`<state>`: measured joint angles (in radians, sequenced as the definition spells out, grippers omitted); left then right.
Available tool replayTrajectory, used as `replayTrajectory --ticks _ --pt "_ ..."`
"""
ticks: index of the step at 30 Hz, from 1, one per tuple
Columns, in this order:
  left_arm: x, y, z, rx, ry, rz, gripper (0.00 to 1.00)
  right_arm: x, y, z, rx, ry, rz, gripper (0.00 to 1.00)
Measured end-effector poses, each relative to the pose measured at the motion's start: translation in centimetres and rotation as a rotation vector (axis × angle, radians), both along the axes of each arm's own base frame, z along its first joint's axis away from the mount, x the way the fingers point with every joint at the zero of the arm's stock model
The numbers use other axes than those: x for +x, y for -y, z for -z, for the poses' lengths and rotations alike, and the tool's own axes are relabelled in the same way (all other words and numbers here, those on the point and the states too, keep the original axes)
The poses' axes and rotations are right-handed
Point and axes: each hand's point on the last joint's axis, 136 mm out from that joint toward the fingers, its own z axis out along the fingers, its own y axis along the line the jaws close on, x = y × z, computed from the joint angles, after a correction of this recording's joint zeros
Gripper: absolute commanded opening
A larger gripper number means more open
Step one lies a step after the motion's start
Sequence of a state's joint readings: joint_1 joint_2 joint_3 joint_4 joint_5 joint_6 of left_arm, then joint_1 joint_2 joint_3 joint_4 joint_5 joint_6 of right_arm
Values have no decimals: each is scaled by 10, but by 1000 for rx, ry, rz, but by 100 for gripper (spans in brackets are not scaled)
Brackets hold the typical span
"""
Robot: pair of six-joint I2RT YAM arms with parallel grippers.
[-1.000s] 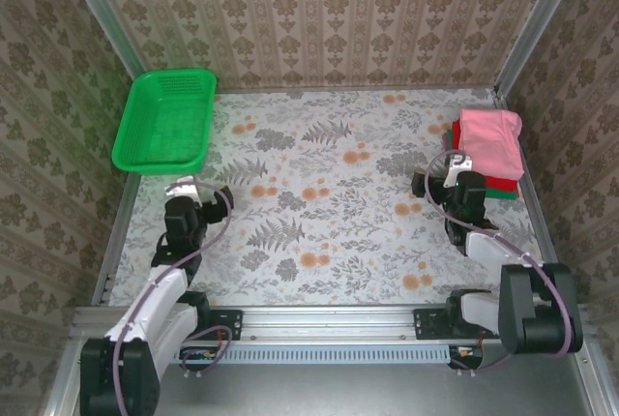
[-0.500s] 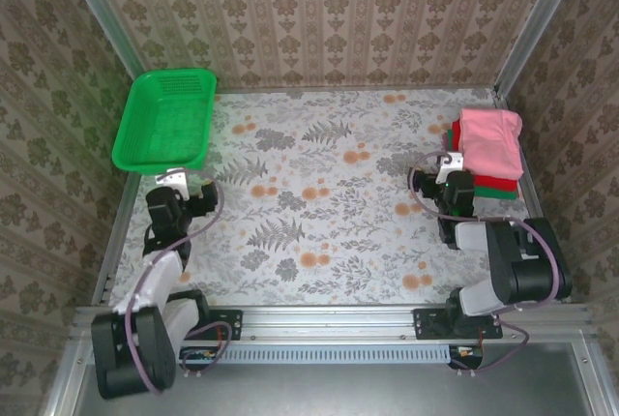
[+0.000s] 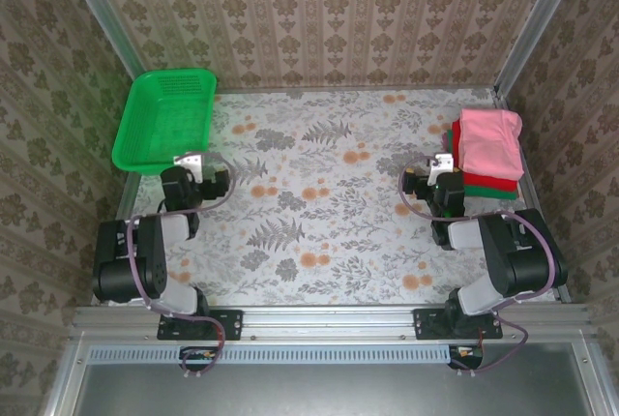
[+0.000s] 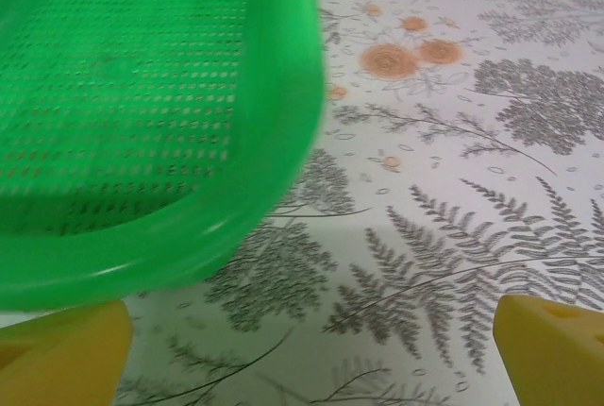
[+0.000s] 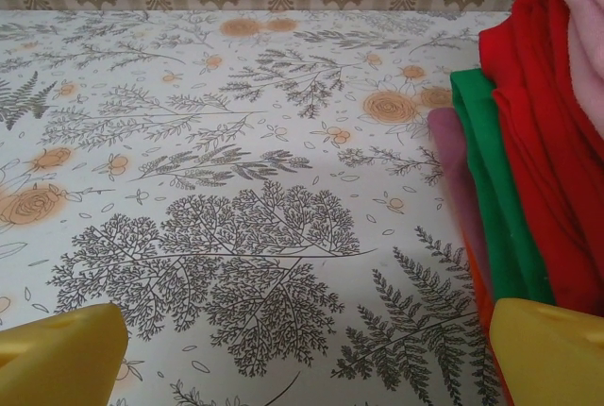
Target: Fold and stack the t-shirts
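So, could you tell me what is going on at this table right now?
Nothing is being handled at this moment. The t-shirts lie folded in one stack at the far right of the table, with the pink shirt on top of the red one and the green one. The left gripper is open and faces the green basket at the far left. The right gripper is open beside the stack and holds nothing. The folding looks done.

T-shirts (image 3: 488, 145) far right (basket (image 3: 164, 124) far left)
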<state>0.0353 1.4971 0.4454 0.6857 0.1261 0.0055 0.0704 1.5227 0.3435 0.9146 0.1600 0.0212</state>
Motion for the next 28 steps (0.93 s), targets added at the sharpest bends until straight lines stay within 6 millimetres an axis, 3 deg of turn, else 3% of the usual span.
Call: replayTrajectory --ticks 28 --pt "2 -2 -1 86 11 -51 100 5 9 -7 2 18 37 100"
